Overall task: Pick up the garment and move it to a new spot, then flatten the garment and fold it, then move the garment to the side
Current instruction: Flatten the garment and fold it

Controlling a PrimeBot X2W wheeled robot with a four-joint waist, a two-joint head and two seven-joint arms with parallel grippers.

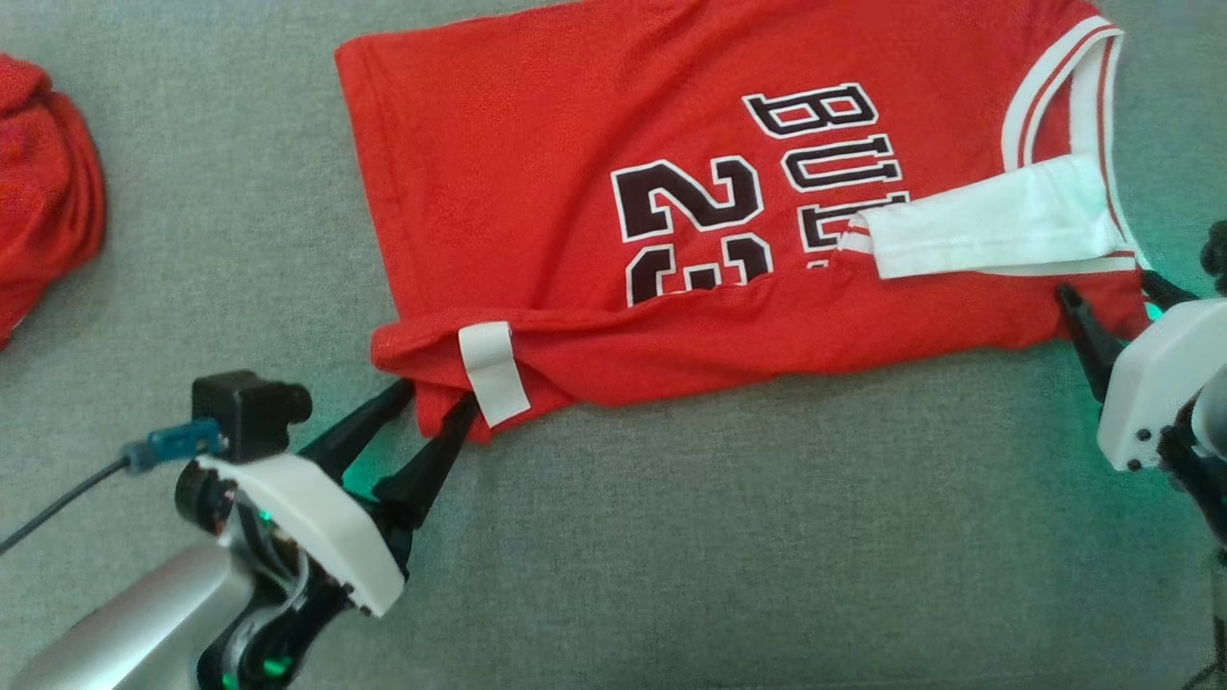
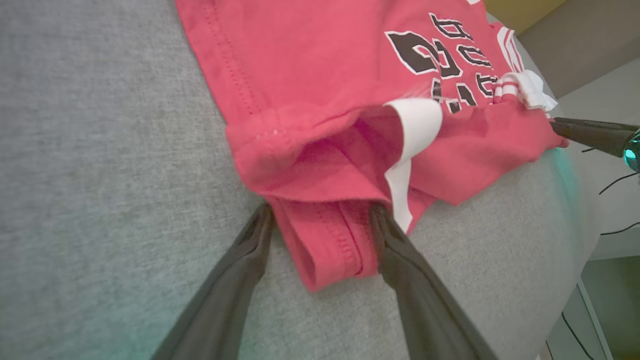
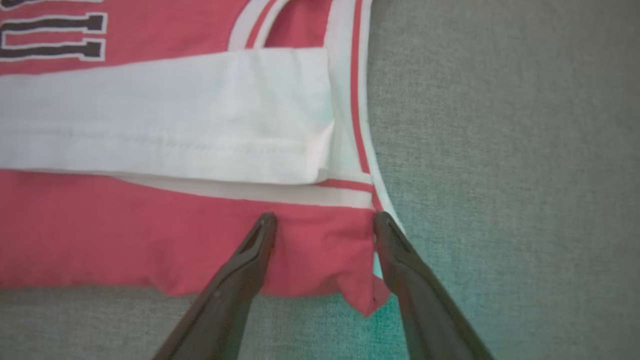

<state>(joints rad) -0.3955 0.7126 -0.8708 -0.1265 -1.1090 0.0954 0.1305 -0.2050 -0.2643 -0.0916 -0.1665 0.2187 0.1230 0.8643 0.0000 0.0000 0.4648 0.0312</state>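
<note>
The left end effector (image 2: 321,212) has its two fingers spread apart, with the hem corner of the red Bulls jersey (image 1: 537,192) lying loose between them and clamped by nothing. The right end effector (image 3: 325,220) stands the same way, fingers apart astride the shoulder corner just below the striped neck trim (image 3: 356,100). I judge the step in hand to be the fold: the near long edge lies doubled over toward the middle of the jersey, and the two end effectors sit at the two ends of that crease. To do it well, each should close on all the cloth between its fingers, gripping the edge at both corners, so neither tip leaves a layer behind and drags the crease open (the left corner, right by the white label (image 1: 492,369), is bunched into a small loop and looks likeliest to snag). Then both should travel together, keeping the edge taut between them

The jersey lies on the grey surface (image 1: 671,537), stretching away from both end effectors — hem toward the left one, neck toward the right one — with a white strip (image 1: 997,225) turned over near the armhole. A second red garment (image 1: 43,192) lies well apart, out beyond the left end effector
</note>
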